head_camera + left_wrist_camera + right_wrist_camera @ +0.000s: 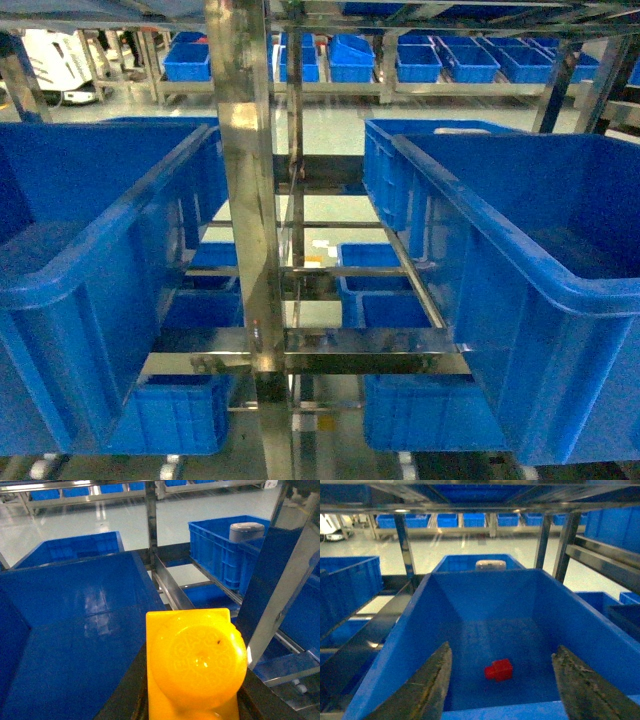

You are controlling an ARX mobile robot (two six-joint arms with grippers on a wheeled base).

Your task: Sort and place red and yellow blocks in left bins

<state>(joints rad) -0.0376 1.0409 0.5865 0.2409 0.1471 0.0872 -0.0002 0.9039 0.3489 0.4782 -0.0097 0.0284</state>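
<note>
Fingers of the left gripper pinch a yellow brick above a blue bin. Right gripper fingers are spread over another bin; a red brick lies on its floor.

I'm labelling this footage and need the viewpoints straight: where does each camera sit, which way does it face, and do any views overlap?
Head: on the robot, looking forward and slightly down at a steel rack post between two blue bins; no robot body shows.
Left wrist: over the left bin, with the yellow brick held in the left gripper.
Right wrist: looking into the right bin holding a red brick; open fingers frame it.
Shared: all three show blue bins and the steel rack.
</note>
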